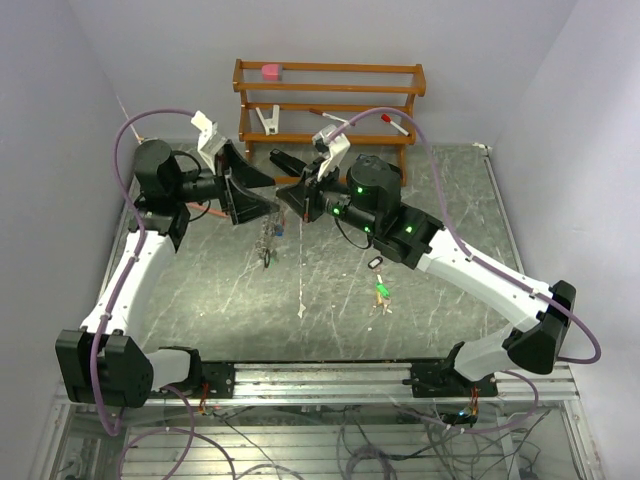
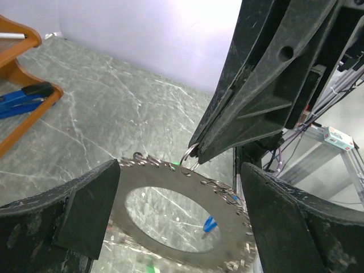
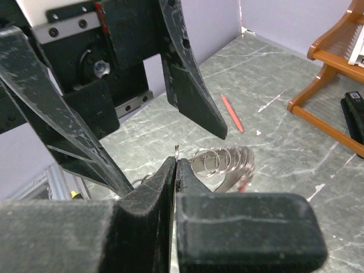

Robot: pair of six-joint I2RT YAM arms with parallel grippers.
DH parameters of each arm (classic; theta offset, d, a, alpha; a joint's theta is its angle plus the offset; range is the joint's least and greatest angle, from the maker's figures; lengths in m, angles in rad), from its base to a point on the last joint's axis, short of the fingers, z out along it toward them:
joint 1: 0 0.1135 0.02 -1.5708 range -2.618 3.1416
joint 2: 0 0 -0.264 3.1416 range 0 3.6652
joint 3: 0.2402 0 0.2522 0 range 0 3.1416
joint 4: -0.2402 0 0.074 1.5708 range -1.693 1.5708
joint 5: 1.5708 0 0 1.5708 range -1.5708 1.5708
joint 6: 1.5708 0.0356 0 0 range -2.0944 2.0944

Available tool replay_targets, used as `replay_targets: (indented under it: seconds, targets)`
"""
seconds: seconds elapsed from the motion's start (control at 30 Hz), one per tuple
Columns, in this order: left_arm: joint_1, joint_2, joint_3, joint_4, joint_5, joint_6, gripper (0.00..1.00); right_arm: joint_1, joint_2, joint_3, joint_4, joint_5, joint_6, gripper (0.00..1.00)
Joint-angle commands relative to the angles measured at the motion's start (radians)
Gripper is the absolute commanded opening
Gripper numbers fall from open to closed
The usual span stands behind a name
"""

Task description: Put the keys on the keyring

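The keyring (image 2: 170, 187), a large hoop fringed with small metal rings, hangs in mid-air. My right gripper (image 3: 176, 162) is shut on a thin silver ring (image 3: 177, 150) at its upper rim; more small rings (image 3: 219, 162) fan out just beyond the tips. My left gripper (image 2: 179, 210) is open, one finger on each side of the hoop and neither touching it. From above, the left gripper (image 1: 250, 190) faces the right gripper (image 1: 281, 195), and the keyring (image 1: 268, 238) dangles below them. A blue-tagged key (image 2: 209, 223) shows through the hoop. Two loose keys lie on the table, one black-tagged (image 1: 375, 263) and one green-tagged (image 1: 381, 292).
A wooden rack (image 1: 330, 90) stands at the back wall with a pink item, white clips and a red pen on it. Blue-handled tools (image 2: 23, 99) rest on the table beneath its lower shelf. A red pen (image 3: 232, 112) lies on the marbled tabletop near the rack.
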Motion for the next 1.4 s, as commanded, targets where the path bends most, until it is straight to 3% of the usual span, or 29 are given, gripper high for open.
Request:
replay_targets:
  seconds: [0.0,0.3,0.4,0.5,0.63,0.7,0.9,1.17,1.37]
  targets:
    - [-0.018,-0.004,0.027,-0.108,0.039,0.109,0.98,-0.001,-0.031,0.018,0.089,-0.036,0.019,0.0]
    - [-0.028,-0.003,0.035,-0.109,0.053,0.115,0.82,-0.003,-0.032,0.001,0.119,-0.075,0.043,0.0]
    - [-0.029,-0.001,0.05,-0.176,0.047,0.178,0.68,-0.002,-0.041,-0.008,0.127,-0.079,0.041,0.0]
    - [-0.029,0.007,0.091,-0.308,0.032,0.297,0.65,-0.003,-0.047,-0.01,0.122,-0.093,0.041,0.0]
    - [-0.029,0.034,0.197,-0.597,0.014,0.524,0.65,-0.004,-0.069,-0.031,0.129,-0.106,0.044,0.0]
    - [-0.03,0.044,0.229,-0.665,0.012,0.583,0.66,-0.005,-0.087,-0.052,0.142,-0.106,0.046,0.0]
    - [-0.049,0.04,0.193,-0.536,0.028,0.467,0.66,-0.011,-0.104,-0.075,0.16,-0.118,0.054,0.0]
    - [-0.084,0.057,0.21,-0.513,0.022,0.439,0.72,-0.013,-0.086,-0.071,0.176,-0.146,0.061,0.0]
    - [-0.086,0.066,0.223,-0.496,0.029,0.425,0.71,-0.013,-0.09,-0.076,0.18,-0.152,0.06,0.0]
